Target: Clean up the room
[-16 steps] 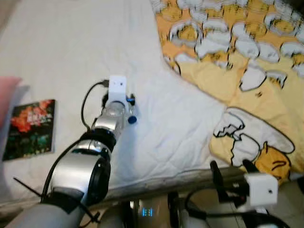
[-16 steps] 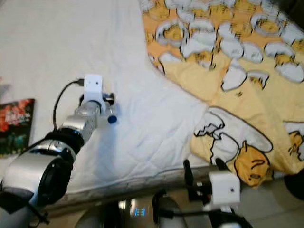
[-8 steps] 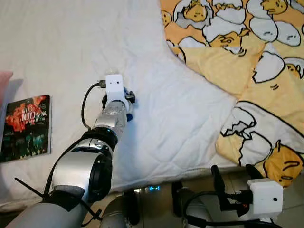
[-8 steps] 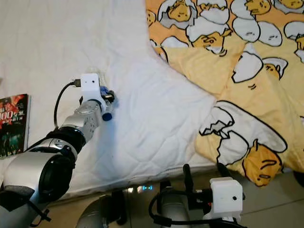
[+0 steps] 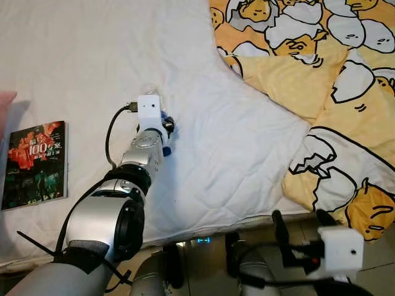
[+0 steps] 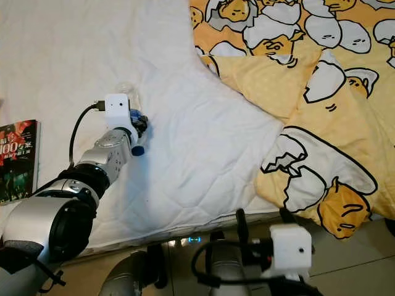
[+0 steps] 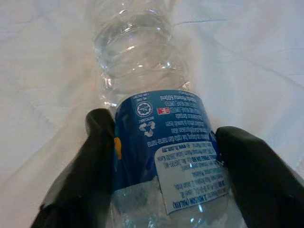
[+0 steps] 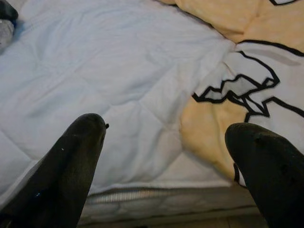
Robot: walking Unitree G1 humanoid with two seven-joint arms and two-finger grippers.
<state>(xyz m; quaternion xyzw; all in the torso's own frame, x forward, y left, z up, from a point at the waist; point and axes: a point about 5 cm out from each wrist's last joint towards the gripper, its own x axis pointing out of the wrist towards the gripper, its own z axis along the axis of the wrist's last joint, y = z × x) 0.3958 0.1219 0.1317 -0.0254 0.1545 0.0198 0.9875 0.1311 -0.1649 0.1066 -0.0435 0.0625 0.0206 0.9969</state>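
Clear ribbed plastic bottle (image 7: 156, 123) with blue label and blue cap, held above the white quilted bedsheet (image 5: 92, 55), left of centre in the left eye view, just past the white wrist camera. Left gripper (image 7: 161, 156) clamped across the labelled middle, black fingers (image 7: 92, 156) pressed to either side of the label. Right gripper (image 8: 171, 166) low at the bed's front edge, fingers spread wide with nothing between, near the yellow egg-cartoon blanket (image 5: 321, 74). Dark paperback book (image 5: 36, 163) with red cover art at the left edge of the frame, well apart from the bottle. Probably nearly empty, so light; thin-walled, crushable and slick, best held at the label band with modest squeeze.
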